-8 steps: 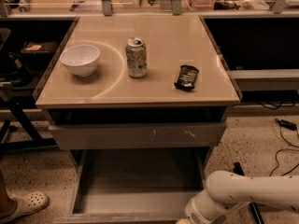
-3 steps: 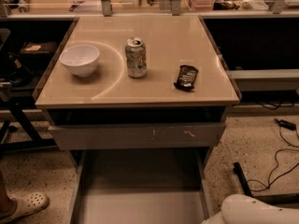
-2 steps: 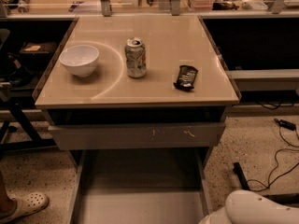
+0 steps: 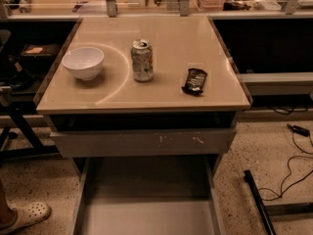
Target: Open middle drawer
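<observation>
The middle drawer (image 4: 146,199) stands pulled far out below the tabletop, showing its smooth grey inside and side walls; its front runs off the bottom edge of the view. Above it is the taller grey drawer front with pale scratch marks (image 4: 142,142), slightly out from the cabinet. The lowest drawer is hidden. The gripper and the arm are out of view.
On the beige tabletop (image 4: 161,33) stand a white bowl (image 4: 83,62), a drink can (image 4: 142,60) and a dark snack packet (image 4: 194,80). Cables (image 4: 288,175) and a black bar (image 4: 257,199) lie on the floor at right. A person's pale shoe (image 4: 24,215) is at bottom left.
The white arm that was at the bottom right beside the open drawer has drawn back out of the view. The drawer stays pulled out.
</observation>
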Available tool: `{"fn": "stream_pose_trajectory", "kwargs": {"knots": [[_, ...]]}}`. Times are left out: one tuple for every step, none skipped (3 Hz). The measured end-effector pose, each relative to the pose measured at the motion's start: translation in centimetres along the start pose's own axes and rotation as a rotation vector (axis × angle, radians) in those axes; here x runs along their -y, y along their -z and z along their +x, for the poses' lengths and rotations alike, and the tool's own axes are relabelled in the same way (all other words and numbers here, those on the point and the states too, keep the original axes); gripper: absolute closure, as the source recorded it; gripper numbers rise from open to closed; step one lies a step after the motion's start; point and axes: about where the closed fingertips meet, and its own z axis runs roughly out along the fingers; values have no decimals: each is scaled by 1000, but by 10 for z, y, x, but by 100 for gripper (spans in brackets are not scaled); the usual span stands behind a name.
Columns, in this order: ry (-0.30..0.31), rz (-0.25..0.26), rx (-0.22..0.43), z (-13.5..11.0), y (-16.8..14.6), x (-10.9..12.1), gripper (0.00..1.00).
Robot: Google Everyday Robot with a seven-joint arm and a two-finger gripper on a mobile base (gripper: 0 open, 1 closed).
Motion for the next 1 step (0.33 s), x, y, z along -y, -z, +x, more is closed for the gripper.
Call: {"fn": "stream_pose_trajectory", "kwargs": {"knots": [[-194,165,85,60,75,30,0]]}}
